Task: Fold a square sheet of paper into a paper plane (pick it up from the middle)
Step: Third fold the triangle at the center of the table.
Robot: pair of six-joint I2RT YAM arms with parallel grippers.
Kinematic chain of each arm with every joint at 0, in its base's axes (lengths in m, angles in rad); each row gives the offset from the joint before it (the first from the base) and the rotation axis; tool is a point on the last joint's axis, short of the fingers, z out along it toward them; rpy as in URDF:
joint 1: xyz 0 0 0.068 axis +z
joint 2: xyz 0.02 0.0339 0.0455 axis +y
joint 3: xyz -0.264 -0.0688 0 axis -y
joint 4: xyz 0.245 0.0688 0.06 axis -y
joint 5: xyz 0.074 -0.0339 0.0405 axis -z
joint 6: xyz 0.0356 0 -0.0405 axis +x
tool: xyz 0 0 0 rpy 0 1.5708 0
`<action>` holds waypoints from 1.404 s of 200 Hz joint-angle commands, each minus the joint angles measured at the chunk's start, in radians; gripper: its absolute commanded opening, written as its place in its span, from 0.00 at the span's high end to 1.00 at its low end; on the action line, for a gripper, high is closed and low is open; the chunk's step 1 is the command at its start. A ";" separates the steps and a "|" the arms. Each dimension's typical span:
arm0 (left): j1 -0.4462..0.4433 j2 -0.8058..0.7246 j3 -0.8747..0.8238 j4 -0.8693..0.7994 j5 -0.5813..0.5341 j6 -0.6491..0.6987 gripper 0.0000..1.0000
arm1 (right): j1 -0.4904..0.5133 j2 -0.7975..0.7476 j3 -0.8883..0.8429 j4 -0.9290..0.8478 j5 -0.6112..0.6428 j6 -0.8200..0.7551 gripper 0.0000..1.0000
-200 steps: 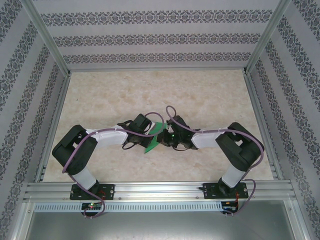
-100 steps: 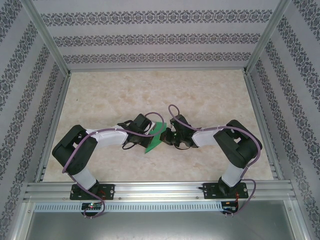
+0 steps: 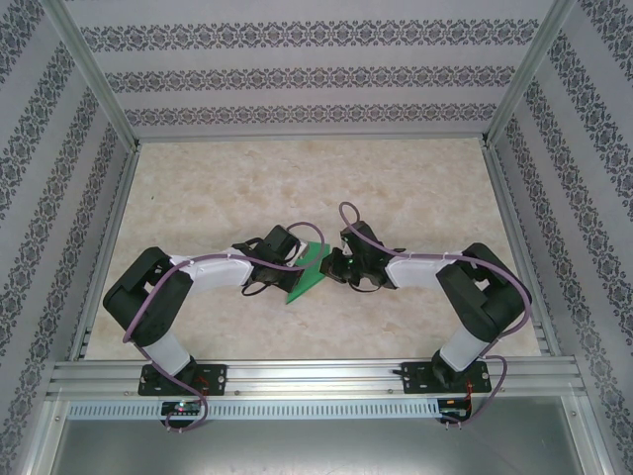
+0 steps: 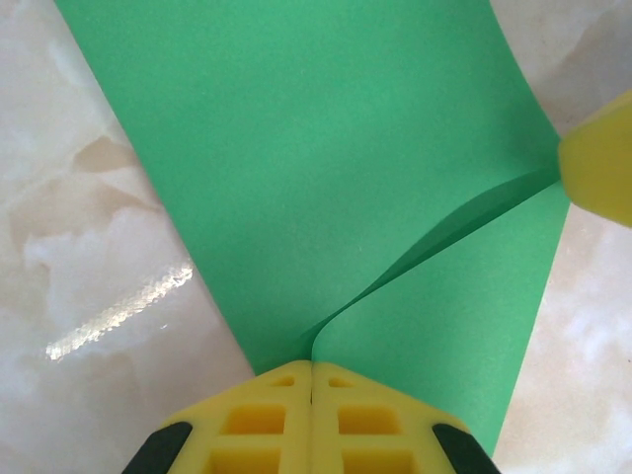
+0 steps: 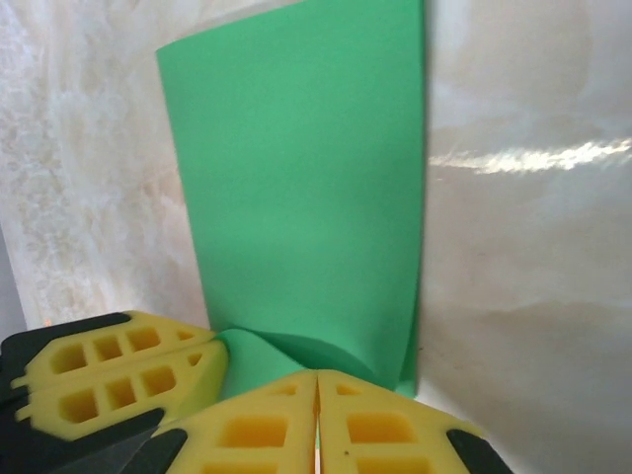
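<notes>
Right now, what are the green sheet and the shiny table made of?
The green sheet looks like thin matte paper: it bends in a soft curl without glare. The table looks like glossy marble-patterned stone or laminate: cloudy cream veins, a bright light reflection.

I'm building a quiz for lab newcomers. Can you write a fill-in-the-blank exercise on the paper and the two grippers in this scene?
1. The sheet of paper is ___ in colour.
2. The left gripper has its jaws ___ on the paper's edge.
3. The right gripper, pinching the same sheet, has fingers of ___ plastic.
4. The number of grippers holding the paper is ___.

Missing words: green; shut; yellow; two.
</notes>
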 commanded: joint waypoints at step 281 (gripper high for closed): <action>0.026 0.012 -0.010 -0.042 -0.003 -0.075 1.00 | 0.157 0.095 -0.061 0.233 0.120 0.172 0.93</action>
